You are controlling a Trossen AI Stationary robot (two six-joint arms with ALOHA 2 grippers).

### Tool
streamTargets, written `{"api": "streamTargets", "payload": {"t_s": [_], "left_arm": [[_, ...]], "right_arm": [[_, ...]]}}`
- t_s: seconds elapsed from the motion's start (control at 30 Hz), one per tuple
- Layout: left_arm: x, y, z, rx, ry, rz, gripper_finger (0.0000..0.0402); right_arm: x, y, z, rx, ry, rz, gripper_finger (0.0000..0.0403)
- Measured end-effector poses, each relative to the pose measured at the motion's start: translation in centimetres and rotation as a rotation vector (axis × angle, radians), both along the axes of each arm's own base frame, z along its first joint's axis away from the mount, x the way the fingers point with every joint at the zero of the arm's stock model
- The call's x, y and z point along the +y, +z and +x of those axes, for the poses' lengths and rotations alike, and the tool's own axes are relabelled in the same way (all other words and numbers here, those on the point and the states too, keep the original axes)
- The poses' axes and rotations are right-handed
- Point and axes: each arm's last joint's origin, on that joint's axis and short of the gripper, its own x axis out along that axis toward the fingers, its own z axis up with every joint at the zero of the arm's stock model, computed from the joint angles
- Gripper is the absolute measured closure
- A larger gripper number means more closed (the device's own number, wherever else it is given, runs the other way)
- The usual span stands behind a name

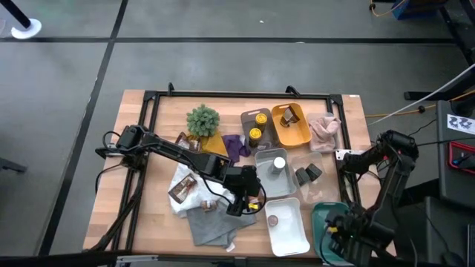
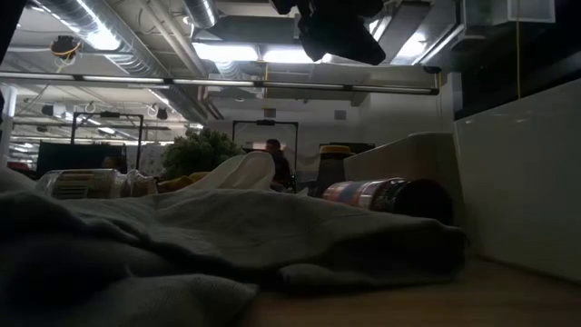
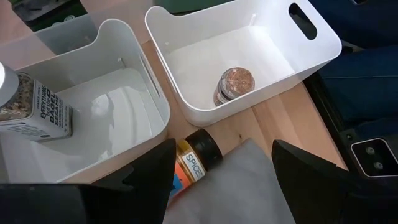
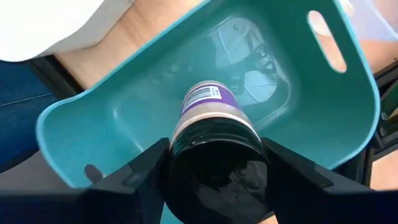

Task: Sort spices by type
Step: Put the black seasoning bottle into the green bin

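Holding one purple-labelled bottle (image 4: 211, 134) in my right gripper (image 4: 214, 163) over one teal tray (image 4: 93, 118) — left gripper (image 3: 217, 168), jaws part open, hovers above one orange-labelled bottle (image 3: 194, 162).

arms: both dark, chunky jointed segments
cables: black, looping off the left arm (image 1: 159, 146)
fingers (image 3: 149, 171): flat matte black wedges

white bins (image 1: 286, 222) crowd bottle (image 3: 194, 163), cloth (image 1: 211, 222) alongside
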Motion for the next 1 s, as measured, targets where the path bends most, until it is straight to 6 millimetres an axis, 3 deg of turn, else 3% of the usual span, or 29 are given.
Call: {"api": "streamTargets", "payload": {"t_s": [0.5,0.87,1.0], "left_arm": [[0.0,0.0,0.0,0.001,0.000,0.000,0.0153],[0.5,-0.3,-0.2,0.040,0.001,0.019,0.0153],[1.1,-0.7,-0.5,0.057,-0.093,0.114,0.0153]], "right_arm": [[-0.1,-0.2,0.0,0.004,0.003,-0.007,0.0122],[0.0,-0.2,-0.3,0.088,0.010,0.023,0.0119],[0.0,-0.2,-0.4,0.142,0.012,0.046,0.0119]]}}
